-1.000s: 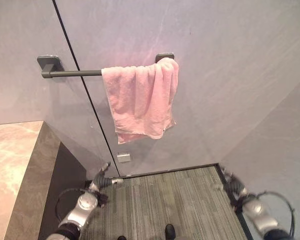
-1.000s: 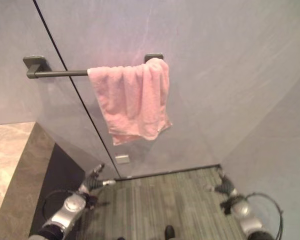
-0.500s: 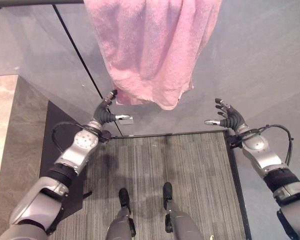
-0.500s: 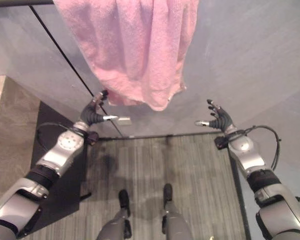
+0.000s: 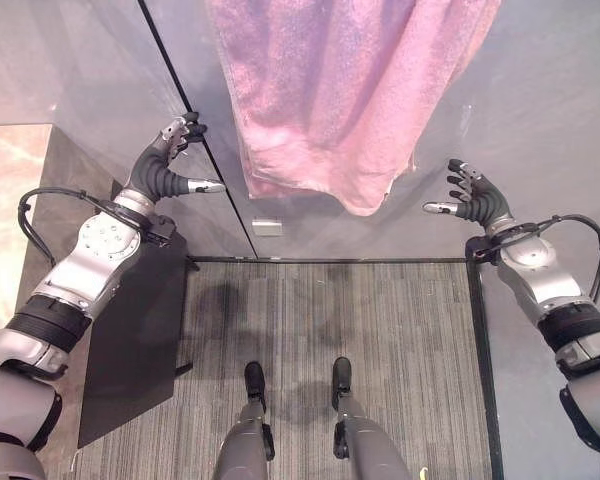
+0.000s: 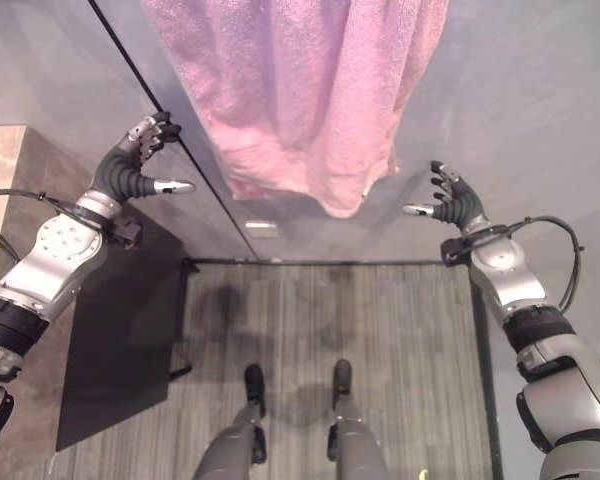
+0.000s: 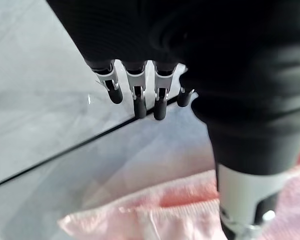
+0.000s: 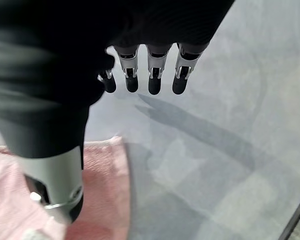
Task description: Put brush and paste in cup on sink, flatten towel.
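Striped grey floor mat (image 5: 360, 320) lies nearest, with a dark panel (image 5: 130, 350) at its left edge. Above it, the left robot hand (image 5: 165, 165) and right robot hand (image 5: 477, 200) are raised before the grey wall (image 5: 550, 90), fingers spread, holding nothing. Between them the pink towel (image 5: 330, 90) hangs bunched against the wall, its lower hem just beside each thumb.

A pink terry-cloth towel (image 5: 325, 100) hangs bunched against the grey wall — folds uneven, lower hem slanting.
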Controlling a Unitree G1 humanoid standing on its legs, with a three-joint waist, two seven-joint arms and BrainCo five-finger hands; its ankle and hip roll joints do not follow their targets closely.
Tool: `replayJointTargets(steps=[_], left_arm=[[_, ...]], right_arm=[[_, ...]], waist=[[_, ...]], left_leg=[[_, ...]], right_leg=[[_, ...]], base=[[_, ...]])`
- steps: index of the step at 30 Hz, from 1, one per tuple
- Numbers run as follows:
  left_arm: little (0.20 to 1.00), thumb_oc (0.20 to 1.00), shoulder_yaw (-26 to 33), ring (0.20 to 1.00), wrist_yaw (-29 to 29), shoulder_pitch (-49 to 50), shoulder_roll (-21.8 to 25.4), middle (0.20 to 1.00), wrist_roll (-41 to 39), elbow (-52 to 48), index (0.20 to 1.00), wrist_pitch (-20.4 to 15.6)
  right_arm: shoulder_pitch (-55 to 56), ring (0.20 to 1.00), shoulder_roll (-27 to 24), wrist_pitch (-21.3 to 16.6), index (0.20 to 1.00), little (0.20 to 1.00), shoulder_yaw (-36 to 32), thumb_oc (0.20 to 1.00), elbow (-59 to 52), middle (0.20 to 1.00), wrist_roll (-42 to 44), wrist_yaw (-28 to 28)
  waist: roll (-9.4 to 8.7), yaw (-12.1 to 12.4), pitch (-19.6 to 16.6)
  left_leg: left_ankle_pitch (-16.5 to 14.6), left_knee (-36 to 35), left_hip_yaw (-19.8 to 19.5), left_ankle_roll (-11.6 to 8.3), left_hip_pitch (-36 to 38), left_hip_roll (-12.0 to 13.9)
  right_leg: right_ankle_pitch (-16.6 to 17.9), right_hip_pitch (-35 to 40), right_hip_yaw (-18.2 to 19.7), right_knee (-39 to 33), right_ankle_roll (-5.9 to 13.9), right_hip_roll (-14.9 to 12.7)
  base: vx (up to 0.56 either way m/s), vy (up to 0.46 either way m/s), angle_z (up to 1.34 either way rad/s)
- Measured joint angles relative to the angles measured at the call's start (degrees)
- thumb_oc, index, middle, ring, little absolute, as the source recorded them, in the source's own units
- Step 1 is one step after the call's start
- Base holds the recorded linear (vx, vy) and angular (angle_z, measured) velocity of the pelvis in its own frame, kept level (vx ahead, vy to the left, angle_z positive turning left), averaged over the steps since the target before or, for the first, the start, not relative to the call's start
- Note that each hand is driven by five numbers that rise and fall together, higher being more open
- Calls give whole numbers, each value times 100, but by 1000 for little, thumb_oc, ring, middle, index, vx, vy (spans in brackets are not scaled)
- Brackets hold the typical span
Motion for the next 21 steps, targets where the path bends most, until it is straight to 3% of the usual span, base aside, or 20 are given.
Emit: replayJointTargets(steps=[10, 18, 21], left_arm=[[1000, 1000, -893, 1000, -412, -301, 190, 1000, -581, -924, 1000, 0], [1000, 1000, -987, 1000, -471, -399, 107, 1000, -628, -855, 1000, 2], [1000, 1000, -974, 1000, -460, -376, -125, 1000, -607, -794, 1000, 18]], right_arm=[[-70, 1000, 7, 3, 1000, 1000, 226, 1000, -545, 1000, 683, 107], [-302, 1000, 163, 15, 1000, 1000, 370, 1000, -669, 1000, 883, 64], [-448, 1000, 298, 100, 1000, 1000, 425, 1000, -663, 1000, 783, -42]], waist=[[-1, -12, 2], [-1, -26, 2], [-10, -28, -3]], left_leg=[[7, 1, -14, -6, 86, 7], [-1, -1, -38, -14, 425, 15], [-2, -1, -28, -15, 525, 17]], right_leg=[[5, 106, -32, 2, -7, 5], [-49, 465, -109, 0, -39, 7], [-47, 567, -95, 0, -42, 7]], base=[[17, 3, 1], [41, 15, 3], [24, 6, -1]])
